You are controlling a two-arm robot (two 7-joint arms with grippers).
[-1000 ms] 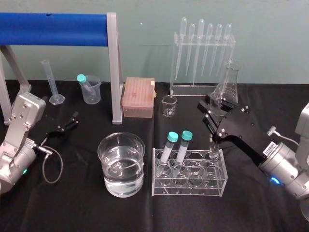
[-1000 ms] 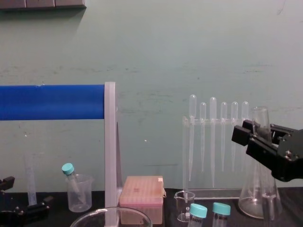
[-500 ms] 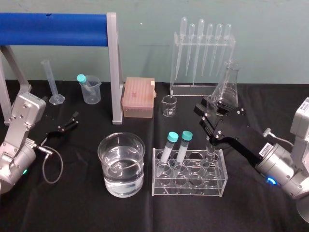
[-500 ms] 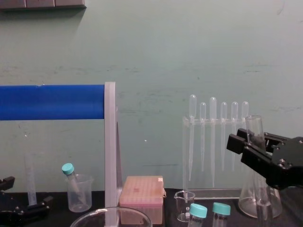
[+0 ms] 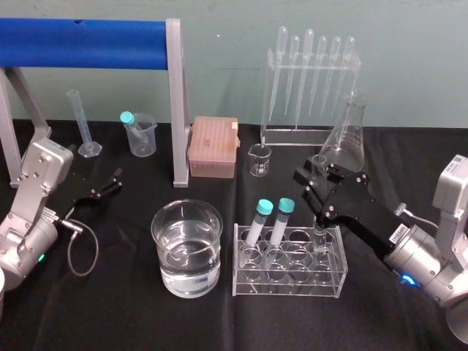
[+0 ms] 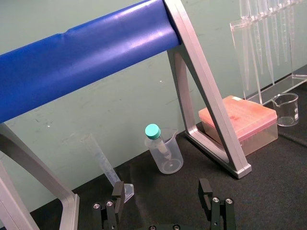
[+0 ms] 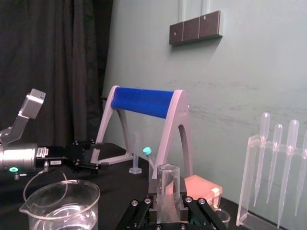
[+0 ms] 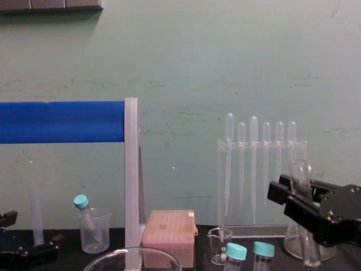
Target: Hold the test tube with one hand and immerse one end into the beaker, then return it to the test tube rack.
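The clear uncapped test tube stands upright with my right gripper shut on its middle. Its lower end reaches down into a back right hole of the clear test tube rack. In the right wrist view the test tube rises between the two black fingers. The chest view has the right gripper low on the right, around the tube. The wide glass beaker, part full of water, stands left of the rack. My left gripper is parked open at the far left, fingers apart around nothing.
Two teal-capped tubes lean in the rack's left holes. Behind stand a conical flask, a pipette stand, a tiny glass beaker, a pink tip box, a small plastic beaker, a measuring cylinder and a blue-barred frame.
My right gripper has come down and slightly left with the test tube, which now sits lower in the rack's back right hole. The left arm has stayed still.
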